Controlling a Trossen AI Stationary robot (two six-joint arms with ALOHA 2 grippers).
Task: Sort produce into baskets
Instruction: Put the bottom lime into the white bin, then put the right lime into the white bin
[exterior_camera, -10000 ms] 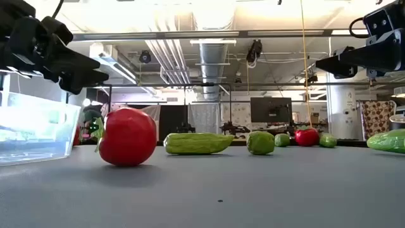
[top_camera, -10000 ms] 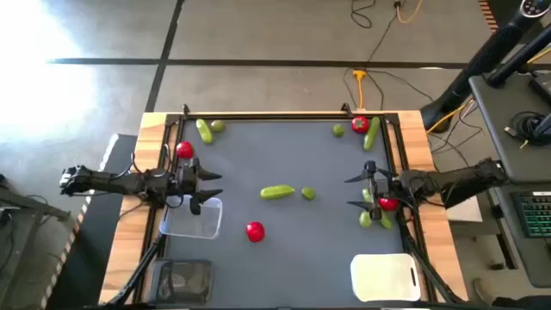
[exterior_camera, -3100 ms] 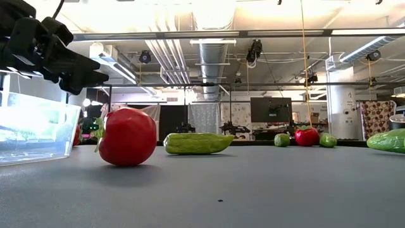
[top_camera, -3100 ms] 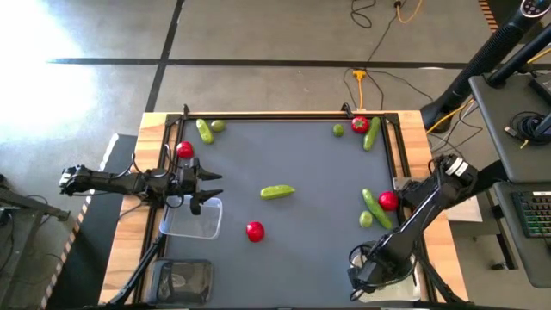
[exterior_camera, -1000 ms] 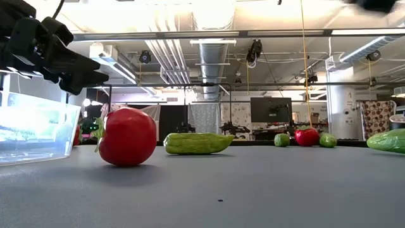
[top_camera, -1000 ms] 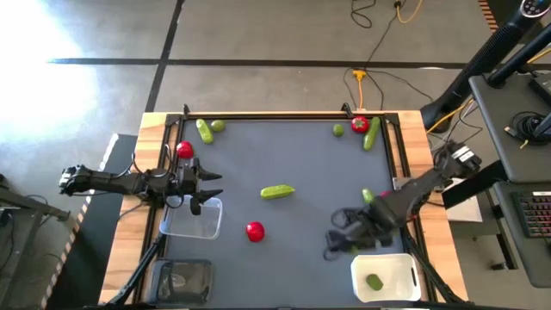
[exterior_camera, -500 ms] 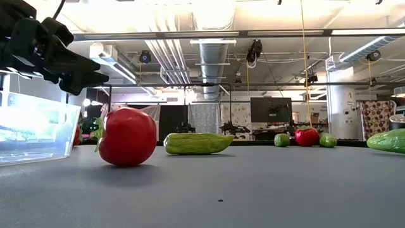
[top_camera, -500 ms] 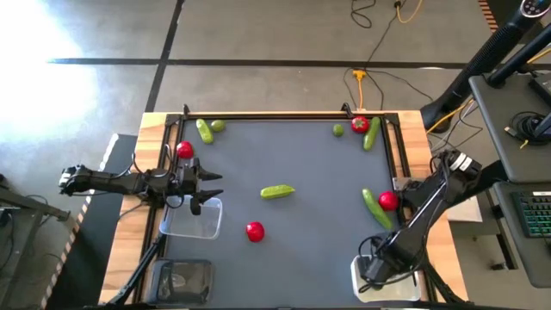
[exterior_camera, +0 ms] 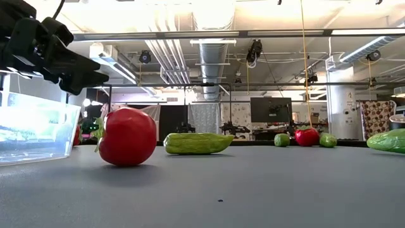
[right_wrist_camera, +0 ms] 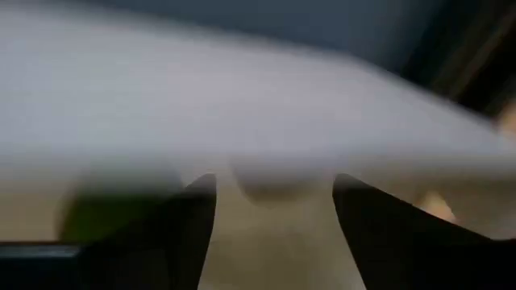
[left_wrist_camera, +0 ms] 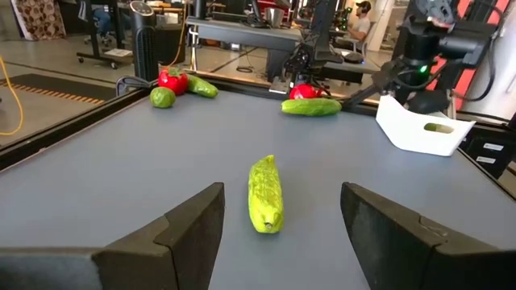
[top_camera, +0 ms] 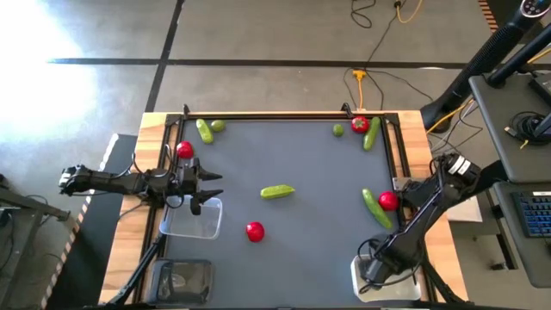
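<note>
Three baskets take the produce, and going left to right from the clear basket, the left gripper hangs over its far edge with fingers spread and nothing held, a red tomato lies just right of it, a cucumber beyond, and the right gripper is down inside the white basket, fingers apart, a lime beside them. These pieces look light, hard and smooth, so a round one may roll or squirt out; grip across the middle. Ten seconds earlier that arm hovered by the right-edge pile, and two limes have since left the mat.
</note>
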